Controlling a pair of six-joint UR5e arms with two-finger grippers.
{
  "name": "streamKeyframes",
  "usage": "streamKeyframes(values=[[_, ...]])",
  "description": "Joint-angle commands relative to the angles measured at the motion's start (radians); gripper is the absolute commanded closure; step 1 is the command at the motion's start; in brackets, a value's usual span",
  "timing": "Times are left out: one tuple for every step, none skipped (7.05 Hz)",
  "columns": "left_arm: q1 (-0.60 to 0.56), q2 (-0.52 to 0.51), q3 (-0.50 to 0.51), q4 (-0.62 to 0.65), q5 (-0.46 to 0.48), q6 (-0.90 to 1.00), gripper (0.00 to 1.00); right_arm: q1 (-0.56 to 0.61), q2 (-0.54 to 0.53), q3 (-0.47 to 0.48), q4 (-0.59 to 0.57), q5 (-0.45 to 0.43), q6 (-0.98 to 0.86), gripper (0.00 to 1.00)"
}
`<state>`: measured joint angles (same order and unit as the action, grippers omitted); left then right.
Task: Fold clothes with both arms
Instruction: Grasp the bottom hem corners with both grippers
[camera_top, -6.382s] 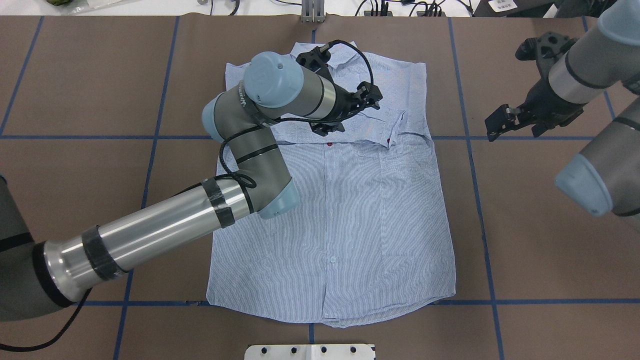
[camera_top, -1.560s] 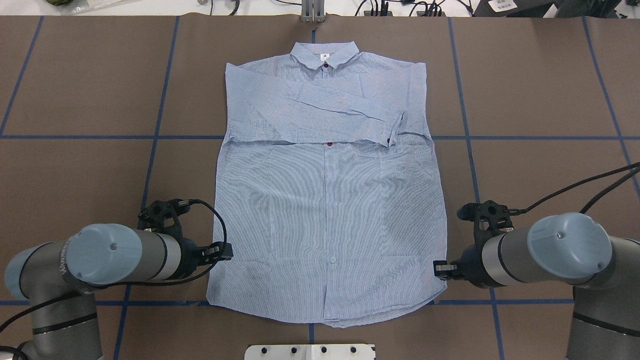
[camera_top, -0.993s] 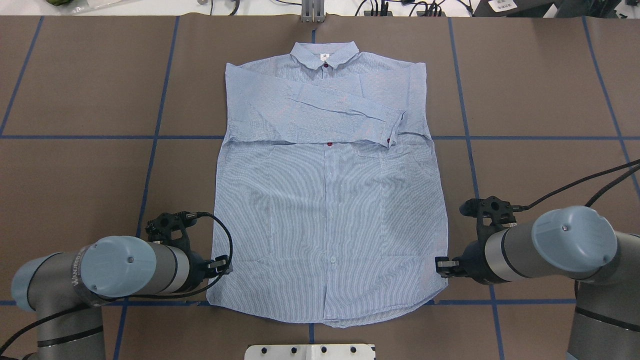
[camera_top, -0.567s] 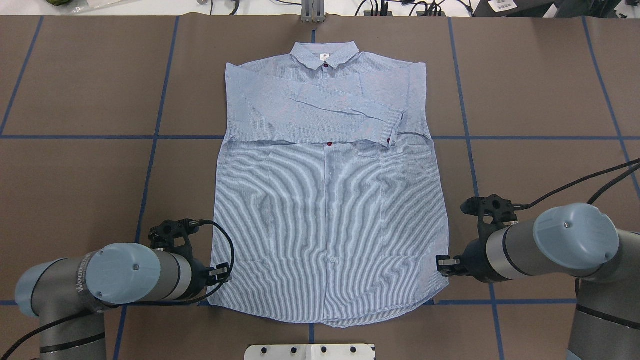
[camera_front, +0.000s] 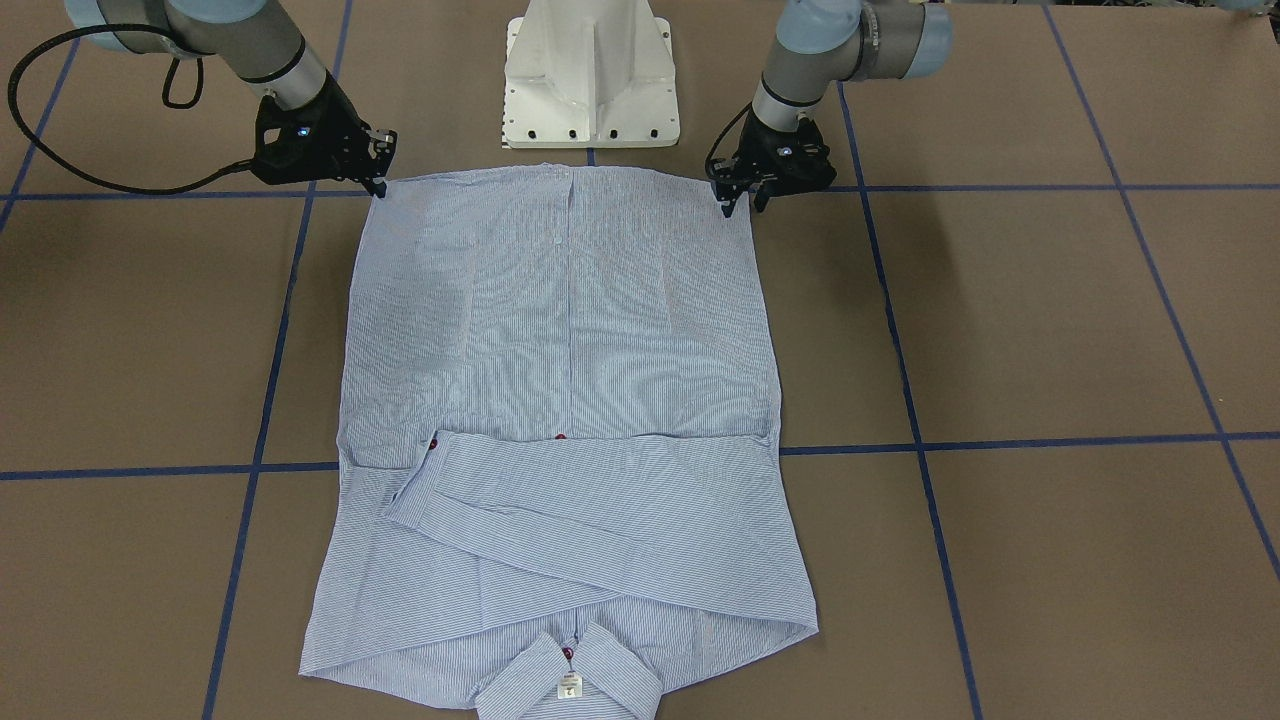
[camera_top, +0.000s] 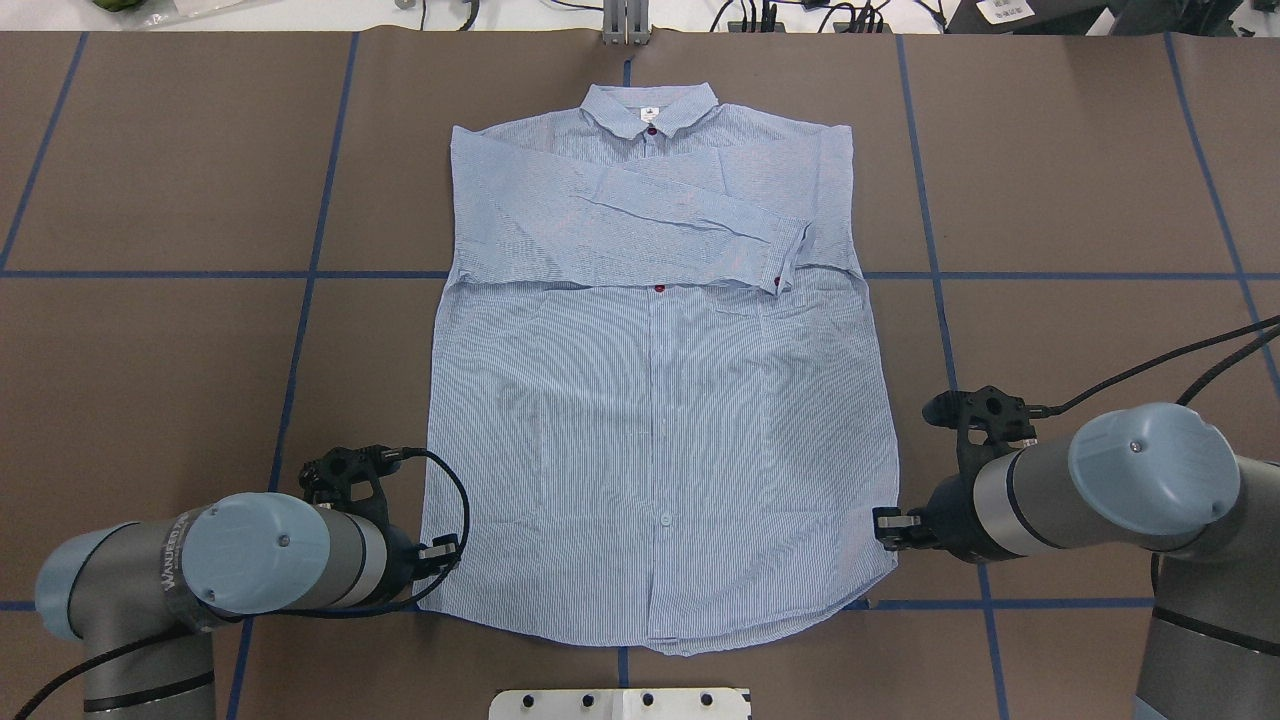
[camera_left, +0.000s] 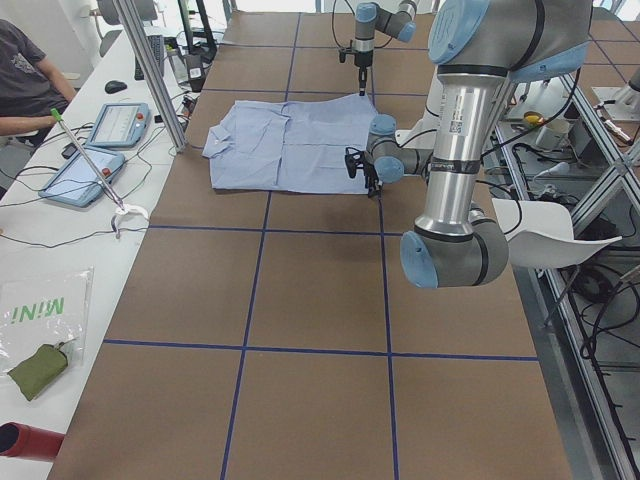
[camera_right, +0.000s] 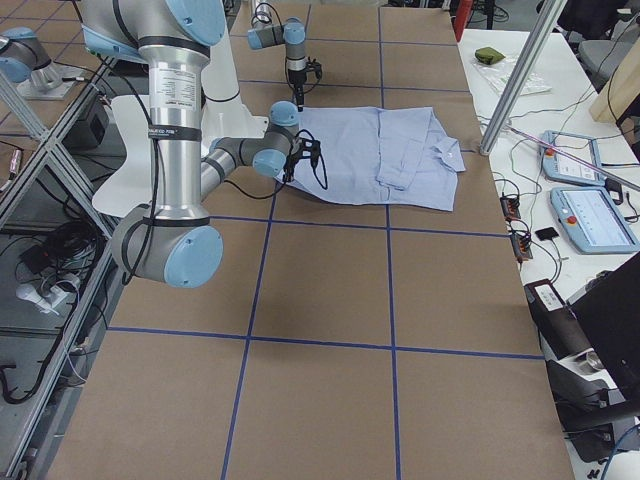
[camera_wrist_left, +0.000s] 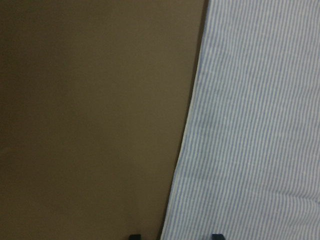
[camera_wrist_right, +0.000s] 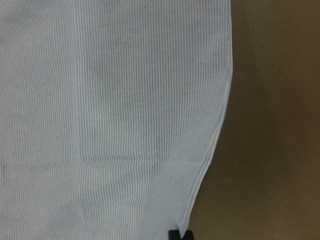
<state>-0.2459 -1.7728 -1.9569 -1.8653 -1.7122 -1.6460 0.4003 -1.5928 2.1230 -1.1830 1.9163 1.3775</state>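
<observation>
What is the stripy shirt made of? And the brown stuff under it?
The shirt looks like thin woven cloth, maybe cotton: matte, fine stripes, soft creases. The brown table cover looks like matte paper or card, dull and flat; I can't be sure.

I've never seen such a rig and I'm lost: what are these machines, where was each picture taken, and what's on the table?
A robot's left arm and right arm, each ending in a two-fingered hand. One camera looks down from behind it, one faces it across the table, two watch from the table's ends, one rides on each wrist, hence the striped close-ups. On the table lies a light blue striped shirt, sleeves folded across its chest. The left hand and right hand are at its lower corners. The left is open astride the edge; whether the right grips cloth, I cannot tell.
</observation>
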Motion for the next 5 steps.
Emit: streamKeyframes(values=[[0.000,-0.007,0.001,0.003,-0.001,0.000,0.65,0.009,-0.001,0.000,-0.001,0.009,0.000,1.00],[0.000,-0.010,0.001,0.003,-0.003,0.000,0.72,0.024,-0.001,0.002,-0.001,0.032,0.000,1.00],[0.000,-0.011,0.000,0.003,-0.003,0.000,0.80,0.029,-0.001,0.002,-0.001,0.036,0.000,1.00],[0.000,-0.010,-0.001,0.003,-0.003,0.000,0.88,0.031,-0.001,0.000,-0.001,0.036,0.000,1.00],[0.000,-0.010,-0.002,0.003,-0.003,0.000,0.88,0.031,-0.001,0.000,-0.001,0.036,0.000,1.00]])
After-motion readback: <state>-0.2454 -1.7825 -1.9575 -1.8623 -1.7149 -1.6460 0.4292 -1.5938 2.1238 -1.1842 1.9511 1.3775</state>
